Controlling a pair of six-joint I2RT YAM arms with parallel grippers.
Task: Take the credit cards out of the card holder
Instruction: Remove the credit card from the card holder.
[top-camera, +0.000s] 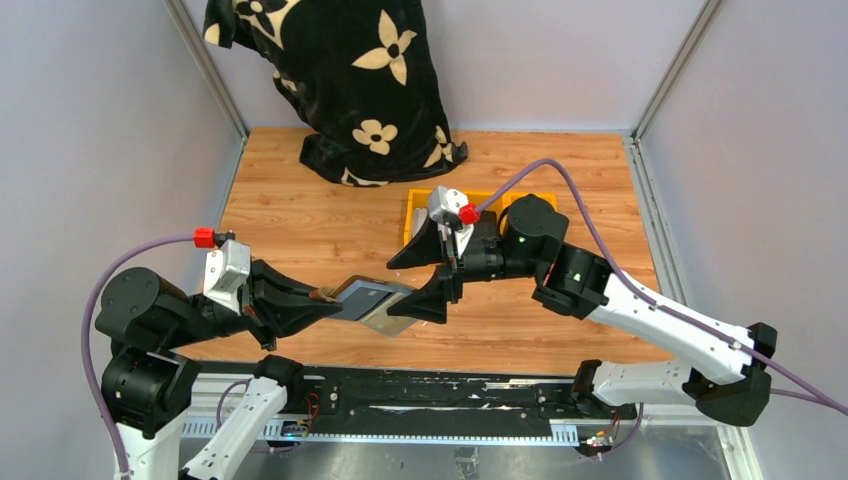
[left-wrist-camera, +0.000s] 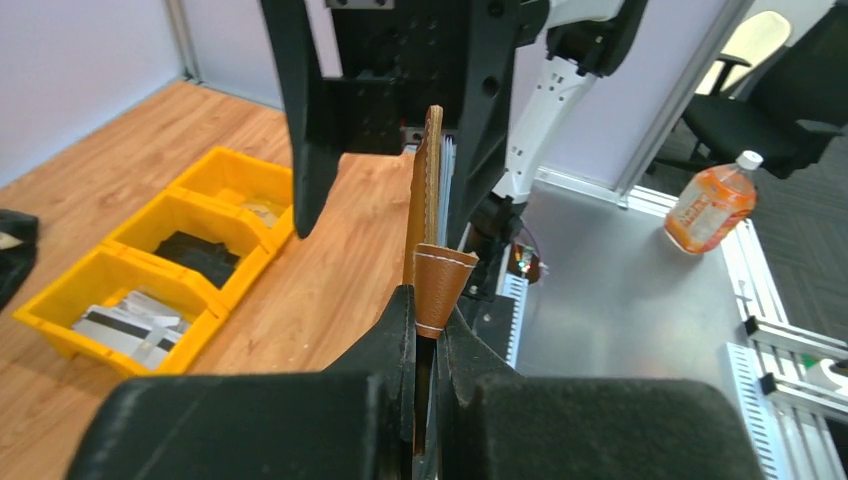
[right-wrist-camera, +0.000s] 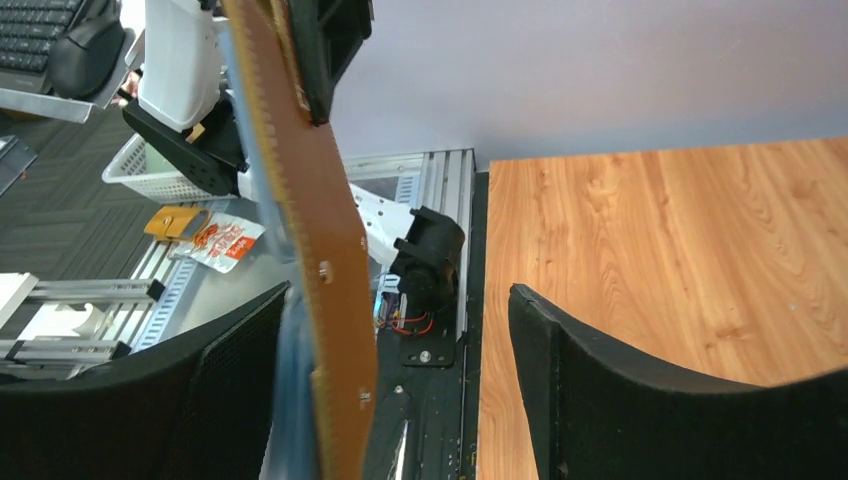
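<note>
Brown stitched leather, the card holder (top-camera: 362, 296) hangs above the wooden table (top-camera: 300, 230) toward 6 o'clock, its tab end clenched in my left gripper (left-wrist-camera: 423, 325). My right gripper (top-camera: 400, 290) stands spread wide, the holder's far end between its fingers. Yellow plastic bins (left-wrist-camera: 150, 250) sit at 1 o'clock. A black flowered cloth (top-camera: 340, 80) drapes against smooth grey walls (top-camera: 560, 60) at 12.

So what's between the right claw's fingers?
The card holder, gripped by the left claw. Right wrist view: it sits near one finger of the right claw, open gap to the other.
</note>
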